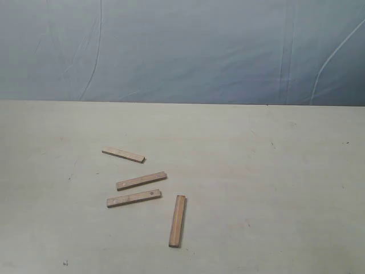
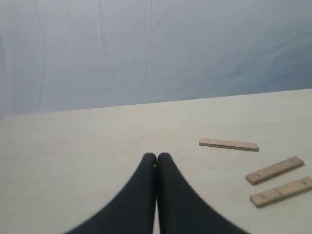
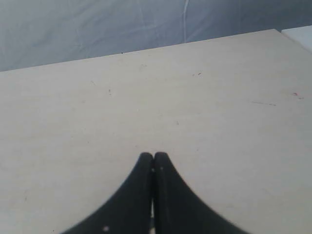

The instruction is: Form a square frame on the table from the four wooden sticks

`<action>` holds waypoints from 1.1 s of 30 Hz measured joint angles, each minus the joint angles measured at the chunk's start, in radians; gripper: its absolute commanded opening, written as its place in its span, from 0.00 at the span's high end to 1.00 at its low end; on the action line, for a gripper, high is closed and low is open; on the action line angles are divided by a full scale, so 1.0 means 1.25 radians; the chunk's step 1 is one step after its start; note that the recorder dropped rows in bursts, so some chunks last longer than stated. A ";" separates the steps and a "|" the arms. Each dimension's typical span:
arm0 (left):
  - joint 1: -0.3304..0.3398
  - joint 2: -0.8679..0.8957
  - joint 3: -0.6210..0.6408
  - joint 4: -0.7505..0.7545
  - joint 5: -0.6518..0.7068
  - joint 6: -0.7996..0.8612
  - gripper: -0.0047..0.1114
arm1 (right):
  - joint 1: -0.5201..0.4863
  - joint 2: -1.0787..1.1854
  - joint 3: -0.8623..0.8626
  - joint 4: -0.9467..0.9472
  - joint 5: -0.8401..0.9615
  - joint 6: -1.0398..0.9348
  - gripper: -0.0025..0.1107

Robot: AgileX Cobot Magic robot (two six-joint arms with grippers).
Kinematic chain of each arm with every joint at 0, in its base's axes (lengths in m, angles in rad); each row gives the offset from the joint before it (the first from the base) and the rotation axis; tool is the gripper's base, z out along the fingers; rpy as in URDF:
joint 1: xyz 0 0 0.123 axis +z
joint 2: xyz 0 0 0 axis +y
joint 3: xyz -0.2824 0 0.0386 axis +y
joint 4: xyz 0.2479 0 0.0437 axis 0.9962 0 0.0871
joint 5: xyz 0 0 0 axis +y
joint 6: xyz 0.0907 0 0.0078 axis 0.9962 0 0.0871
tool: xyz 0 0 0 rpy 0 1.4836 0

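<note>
Four light-brown wooden sticks lie loose and apart on the pale beige table (image 1: 274,171), forming no square frame. In the exterior view the farthest stick (image 1: 123,154) lies slanted, two more (image 1: 141,181) (image 1: 133,198) lie roughly parallel below it, and the last one (image 1: 177,221) stands nearly lengthwise toward the front. Neither gripper shows in that view. My left gripper (image 2: 156,157) is shut and empty above bare table, with three sticks (image 2: 228,144) (image 2: 274,170) (image 2: 281,191) off to its side. My right gripper (image 3: 153,157) is shut and empty too, no stick in its view.
A wrinkled blue-grey backdrop sheet (image 1: 182,48) hangs behind the table's far edge. In the right wrist view a table corner (image 3: 280,31) shows with something white (image 3: 302,33) beyond it.
</note>
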 measured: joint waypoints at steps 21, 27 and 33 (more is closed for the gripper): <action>0.000 0.435 -0.517 0.475 -0.507 -0.671 0.96 | 0.000 0.000 0.000 0.003 0.000 0.000 0.99; -0.007 0.814 -0.755 0.726 -0.142 -0.668 0.96 | 0.000 0.000 0.000 0.003 0.000 0.000 0.99; -0.068 1.117 -0.973 0.643 0.299 -0.365 0.96 | 0.000 0.000 0.000 0.003 0.000 0.000 0.99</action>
